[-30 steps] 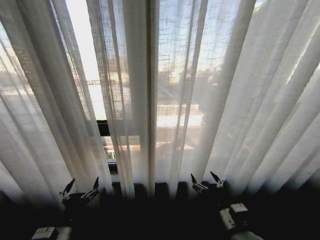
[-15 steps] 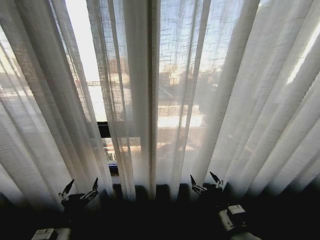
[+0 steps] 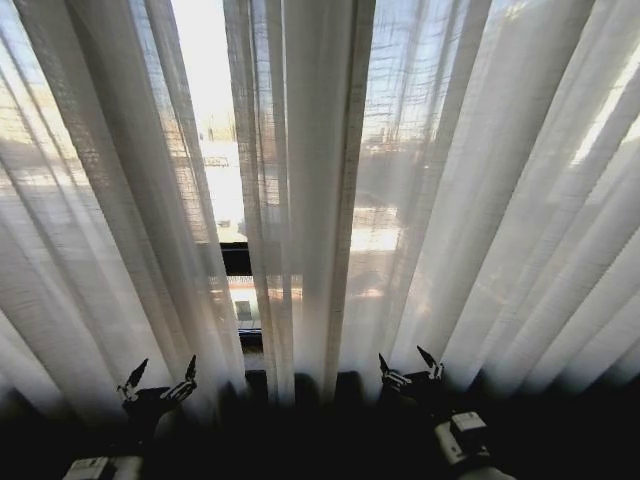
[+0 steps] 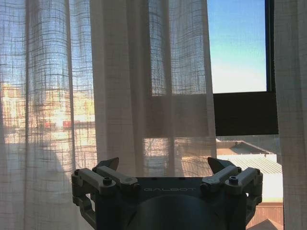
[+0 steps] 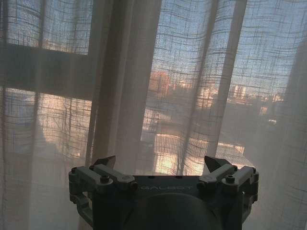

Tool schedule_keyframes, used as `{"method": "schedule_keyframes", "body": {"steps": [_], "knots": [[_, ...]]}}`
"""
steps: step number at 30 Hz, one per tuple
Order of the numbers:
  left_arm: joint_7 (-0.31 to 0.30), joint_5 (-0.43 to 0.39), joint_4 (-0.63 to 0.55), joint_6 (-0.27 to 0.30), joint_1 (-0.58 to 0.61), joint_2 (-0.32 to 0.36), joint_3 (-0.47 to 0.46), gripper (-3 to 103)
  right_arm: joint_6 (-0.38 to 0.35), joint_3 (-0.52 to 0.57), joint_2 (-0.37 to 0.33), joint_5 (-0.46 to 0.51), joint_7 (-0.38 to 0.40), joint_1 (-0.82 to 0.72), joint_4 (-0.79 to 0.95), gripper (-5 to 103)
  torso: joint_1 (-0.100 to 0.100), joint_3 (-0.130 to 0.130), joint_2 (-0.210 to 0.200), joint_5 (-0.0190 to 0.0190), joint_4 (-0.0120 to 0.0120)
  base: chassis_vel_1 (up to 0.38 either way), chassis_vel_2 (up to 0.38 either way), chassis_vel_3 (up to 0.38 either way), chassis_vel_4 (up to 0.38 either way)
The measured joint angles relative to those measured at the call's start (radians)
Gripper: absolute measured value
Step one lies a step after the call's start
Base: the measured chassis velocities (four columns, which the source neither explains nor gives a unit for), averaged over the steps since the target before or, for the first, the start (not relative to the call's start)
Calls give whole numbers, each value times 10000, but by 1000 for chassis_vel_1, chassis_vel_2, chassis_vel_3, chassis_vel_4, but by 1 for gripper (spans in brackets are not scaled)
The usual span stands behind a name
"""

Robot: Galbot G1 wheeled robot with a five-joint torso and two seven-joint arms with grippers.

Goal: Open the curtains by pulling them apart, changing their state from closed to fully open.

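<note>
The curtains are not yet drawn back: the left curtain panel hangs from about nine o'clock in the head view, the right curtain panel fills everything from twelve round to three, and a narrow slit of bare window shows between them near eleven o'clock. To my eye the step in hand is the approach, and doing it well means each hand closing on its own panel's inner edge, gathering a full pleat rather than a single thread-thin layer, then drawing straight outward so the sheer weave slides and does not snag on the pointed tips.

The left hand sits low at about seven o'clock, fingers spread wide apart, gripping nothing; from its wrist camera the left hand faces a pleat with the dark window frame bar beside it, though I cannot tell whether the tips touch the cloth.

The right hand sits at about five o'clock, likewise wide apart and empty, tips in front of the cloth of its panel. From its own wrist camera, the fingertips frame folded fabric straight ahead.
</note>
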Motion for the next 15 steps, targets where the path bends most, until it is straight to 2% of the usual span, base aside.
{"method": "schedule_keyframes", "body": {"steps": [15], "knots": [[-5,31,200,-100,-18,-50,23,100,10,-124,28,-10,4,45,-170,100,-5,0,0,3,1,175,168,-179,-161]]}}
